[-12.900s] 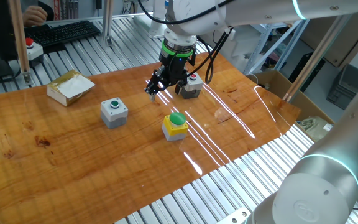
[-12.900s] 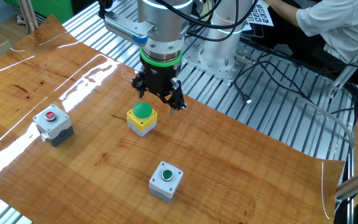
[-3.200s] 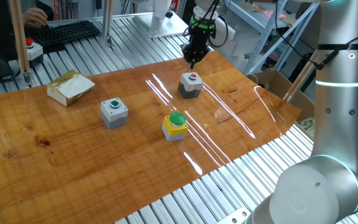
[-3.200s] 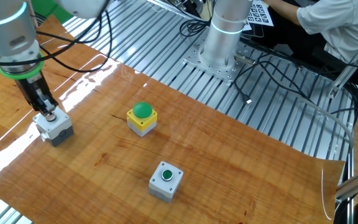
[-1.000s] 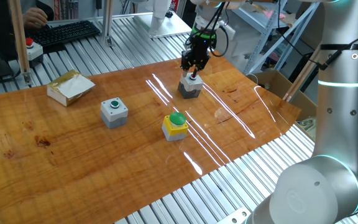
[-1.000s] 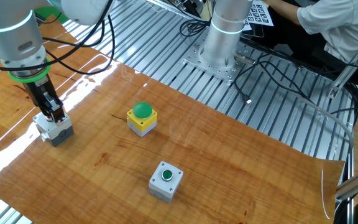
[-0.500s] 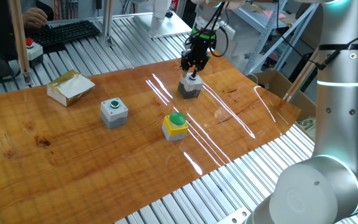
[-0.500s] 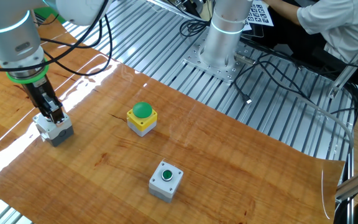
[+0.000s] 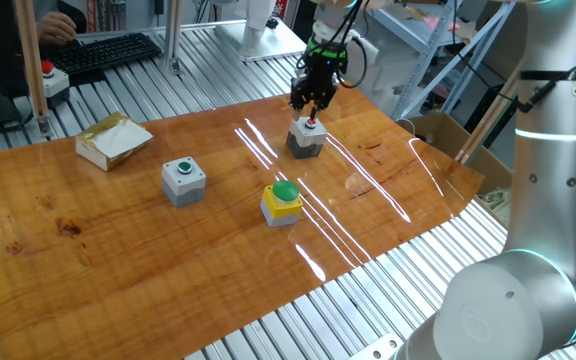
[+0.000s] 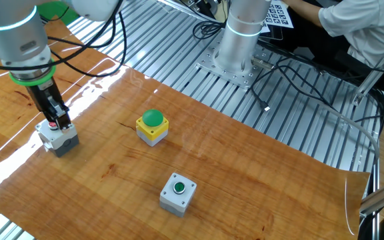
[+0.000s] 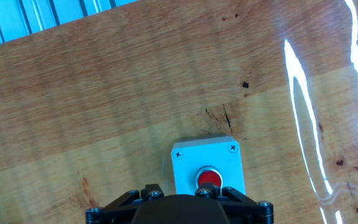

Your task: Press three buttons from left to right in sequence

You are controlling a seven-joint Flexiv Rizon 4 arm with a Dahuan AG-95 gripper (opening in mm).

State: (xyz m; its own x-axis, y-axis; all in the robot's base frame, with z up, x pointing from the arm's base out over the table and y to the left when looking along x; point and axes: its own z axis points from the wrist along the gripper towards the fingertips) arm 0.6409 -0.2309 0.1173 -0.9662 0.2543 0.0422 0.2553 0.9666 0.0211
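Three button boxes stand on the wooden table. The grey box with the small green button (image 9: 183, 180) is on the left. The yellow box with the large green dome (image 9: 282, 201) is in the middle. The grey box with the small red button (image 9: 306, 139) is on the right. My gripper (image 9: 311, 106) hangs just above the red button, which shows free below the tips. In the other fixed view my gripper (image 10: 61, 123) ends in one narrow tip with no gap, right over the red-button box (image 10: 59, 139). In the hand view the red button (image 11: 209, 177) lies just ahead of my gripper (image 11: 180, 194).
An open cardboard box (image 9: 113, 140) lies at the table's back left. Another red-buttoned box (image 9: 50, 80) and a keyboard (image 9: 108, 52) are on the metal slats behind it. A person sits there. The arm's base (image 10: 239, 40) stands beside the table at the near right.
My gripper has risen a little off the red button, which it was touching half a second ago. The boxes have not moved.
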